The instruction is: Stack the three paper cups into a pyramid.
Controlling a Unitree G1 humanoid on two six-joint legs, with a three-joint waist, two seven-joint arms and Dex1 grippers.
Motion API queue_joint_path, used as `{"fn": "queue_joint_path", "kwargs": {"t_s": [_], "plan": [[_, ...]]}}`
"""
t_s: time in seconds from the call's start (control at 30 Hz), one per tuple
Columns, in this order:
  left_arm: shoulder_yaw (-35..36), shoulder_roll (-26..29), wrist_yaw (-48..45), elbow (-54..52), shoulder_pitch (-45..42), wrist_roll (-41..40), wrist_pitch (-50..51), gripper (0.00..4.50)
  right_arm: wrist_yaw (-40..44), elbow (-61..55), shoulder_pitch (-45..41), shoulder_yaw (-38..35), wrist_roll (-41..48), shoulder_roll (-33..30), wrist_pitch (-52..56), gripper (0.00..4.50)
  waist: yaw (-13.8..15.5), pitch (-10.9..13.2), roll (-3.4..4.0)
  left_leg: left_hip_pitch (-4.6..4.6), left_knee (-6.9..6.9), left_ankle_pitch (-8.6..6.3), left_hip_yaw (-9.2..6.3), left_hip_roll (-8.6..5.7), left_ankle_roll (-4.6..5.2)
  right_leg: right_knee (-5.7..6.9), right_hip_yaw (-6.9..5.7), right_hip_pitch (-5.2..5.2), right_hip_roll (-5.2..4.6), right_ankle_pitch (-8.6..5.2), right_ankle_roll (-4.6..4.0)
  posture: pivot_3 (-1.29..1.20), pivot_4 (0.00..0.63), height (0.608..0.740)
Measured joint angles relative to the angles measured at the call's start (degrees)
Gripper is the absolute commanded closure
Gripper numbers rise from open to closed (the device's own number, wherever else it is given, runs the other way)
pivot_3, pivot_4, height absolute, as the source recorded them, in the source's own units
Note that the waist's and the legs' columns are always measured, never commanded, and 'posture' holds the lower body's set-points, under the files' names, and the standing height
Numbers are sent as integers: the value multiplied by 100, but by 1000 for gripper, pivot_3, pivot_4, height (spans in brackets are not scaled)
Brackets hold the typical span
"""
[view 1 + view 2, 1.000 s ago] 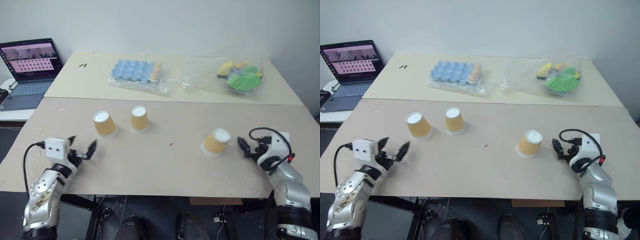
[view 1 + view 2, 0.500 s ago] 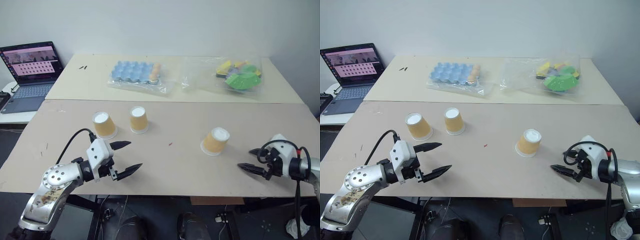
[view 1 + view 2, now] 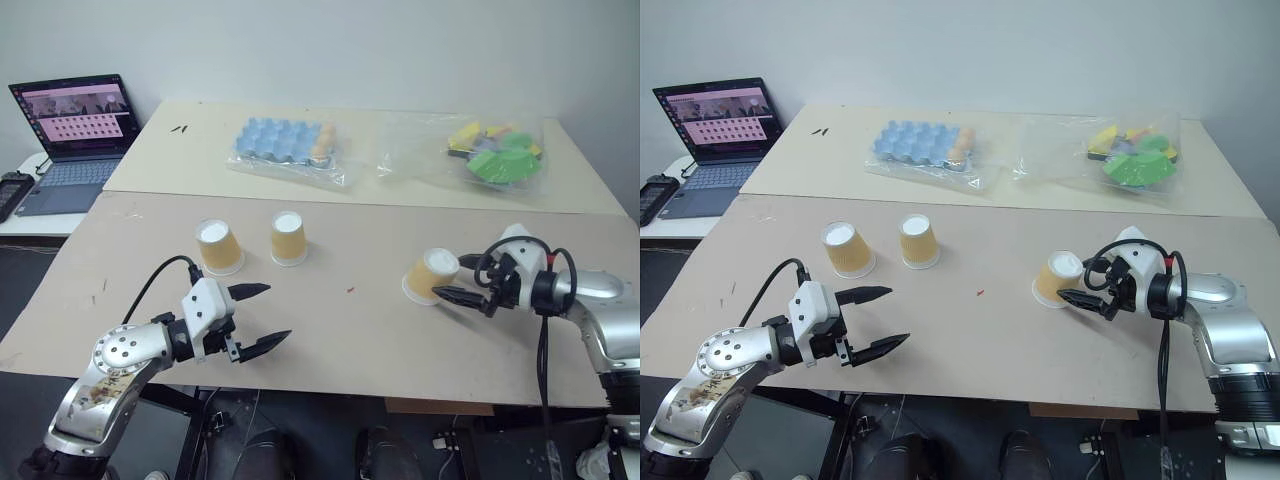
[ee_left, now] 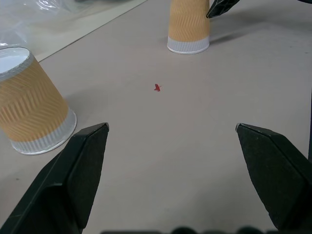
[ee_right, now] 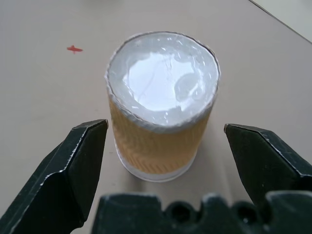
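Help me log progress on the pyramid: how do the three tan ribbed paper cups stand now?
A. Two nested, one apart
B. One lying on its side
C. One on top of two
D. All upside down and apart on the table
D: each tan ribbed paper cup stands alone, white base up, on the table.

The right claw (image 3: 1072, 288), which hung at the near right edge of the pale beige worktop (image 3: 980, 340) a second ago, now reaches in toward the lone tan ribbed paper cup with a white base (image 3: 1056, 278), its black fingers (image 5: 73, 165) spread wide on either side of it without touching. The left claw (image 3: 868, 320) has swung to the right and now points across the worktop, its fingers apart.
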Motion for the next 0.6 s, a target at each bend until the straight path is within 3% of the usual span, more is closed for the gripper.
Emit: {"fn": "queue_joint_path", "kwargs": {"t_s": [0.6], "plan": [[22, 72, 29, -46, 10, 64, 99, 42, -26, 72, -518, 307, 110, 394, 327, 0, -16, 0, 0, 0, 0, 0, 0, -1, 0, -1, -2, 1, 1, 1, 1, 0, 150, 735]]}}
